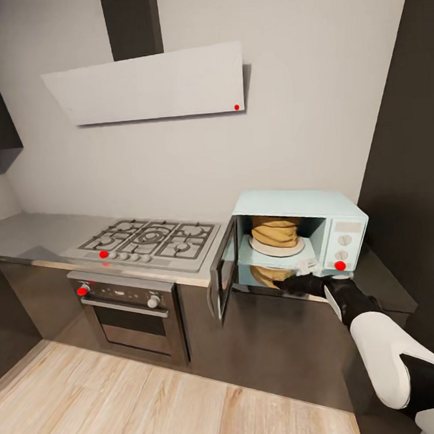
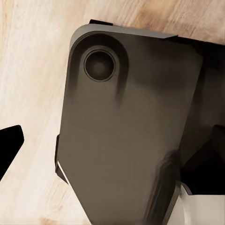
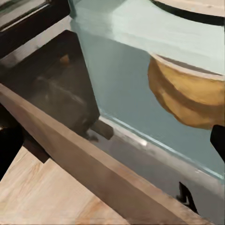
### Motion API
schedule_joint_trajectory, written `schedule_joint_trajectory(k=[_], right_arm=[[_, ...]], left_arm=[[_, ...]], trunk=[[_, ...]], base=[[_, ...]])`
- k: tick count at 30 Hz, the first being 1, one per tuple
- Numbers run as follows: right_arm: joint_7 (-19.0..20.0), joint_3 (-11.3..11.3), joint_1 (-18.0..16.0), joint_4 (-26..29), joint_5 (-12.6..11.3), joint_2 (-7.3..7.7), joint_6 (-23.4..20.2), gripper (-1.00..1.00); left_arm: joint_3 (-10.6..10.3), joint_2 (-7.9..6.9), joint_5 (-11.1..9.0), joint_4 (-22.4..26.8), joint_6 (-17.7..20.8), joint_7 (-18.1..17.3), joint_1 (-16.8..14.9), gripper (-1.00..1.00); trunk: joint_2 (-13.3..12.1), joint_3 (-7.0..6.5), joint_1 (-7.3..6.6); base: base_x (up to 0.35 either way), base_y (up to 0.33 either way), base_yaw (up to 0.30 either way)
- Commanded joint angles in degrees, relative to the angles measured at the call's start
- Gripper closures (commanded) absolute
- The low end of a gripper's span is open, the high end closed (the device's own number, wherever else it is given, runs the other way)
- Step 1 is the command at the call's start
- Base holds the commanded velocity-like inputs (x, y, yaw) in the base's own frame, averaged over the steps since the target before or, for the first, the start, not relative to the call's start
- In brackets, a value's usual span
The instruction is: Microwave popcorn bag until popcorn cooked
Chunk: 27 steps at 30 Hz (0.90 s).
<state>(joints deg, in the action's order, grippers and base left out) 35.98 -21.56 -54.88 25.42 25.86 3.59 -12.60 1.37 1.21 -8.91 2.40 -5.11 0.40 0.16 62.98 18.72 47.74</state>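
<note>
The bag (image 1: 276,233) is sitting on the turntable (image 1: 275,246) inside the microwave (image 1: 300,232), whose door (image 1: 223,269) is hanging wide open. The right gripper (image 1: 305,277) is reaching at the cavity's lower front edge; whether its jaws are spread or pressed together I cannot tell. The likely step is clearing the arm and shutting the door. Doing it well means backing straight out without brushing the bag, then pushing the door at its free edge until it is seating flush on the counter (image 1: 383,283) side.
</note>
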Motion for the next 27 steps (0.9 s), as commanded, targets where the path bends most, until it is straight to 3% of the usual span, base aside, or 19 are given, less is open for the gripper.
schedule_joint_trajectory(k=[1,4,6,9,19,24,27], right_arm=[[0.5,-0.5,0.0,-0.1,2.7,-0.13,-1.2,-1.0],[0.6,-0.5,0.0,-0.7,6.9,-0.51,-9.3,-1.0],[0.5,-0.5,1.1,-2.3,9.9,-0.9,-11.5,-1.0],[0.6,-0.5,2.0,-2.3,10.9,-0.82,-12.1,-1.0],[0.5,-0.6,2.2,-2.5,10.9,-0.9,-12.2,-1.0],[-0.6,-0.6,2.2,-9.2,10.5,-1.03,-11.8,-1.0],[-4.8,-0.8,2.2,-16.0,10.2,-0.89,-11.5,-1.0]], left_arm=[[0.2,0.02,-0.4,0.1,-0.1,0.0,0.0,-1.0],[0.3,0.02,-0.6,0.1,-0.1,0.0,0.0,-1.0],[0.3,0.02,-0.6,0.1,-0.1,0.0,0.0,-1.0],[0.3,0.02,-0.6,0.1,-0.1,0.0,0.0,-1.0],[0.1,0.09,-0.2,0.1,-0.1,0.0,0.0,-1.0],[0.3,0.02,-0.6,0.1,-0.1,0.0,0.0,-1.0],[0.3,0.02,-0.7,0.1,0.0,0.0,0.0,-1.0]], trunk=[[0.0,0.06,0.0],[0.0,0.06,0.0],[0.0,0.06,0.0],[0.0,0.06,0.0],[0.0,0.06,0.0],[0.0,0.06,0.0],[0.0,0.06,0.0]], base=[[0.0,0.0,0.0],[0.0,0.0,0.0],[-0.013,0.0,0.0],[-0.193,0.0,0.0],[-0.338,0.0,0.0],[-0.24,0.0,0.0],[-0.032,0.0,0.0]])
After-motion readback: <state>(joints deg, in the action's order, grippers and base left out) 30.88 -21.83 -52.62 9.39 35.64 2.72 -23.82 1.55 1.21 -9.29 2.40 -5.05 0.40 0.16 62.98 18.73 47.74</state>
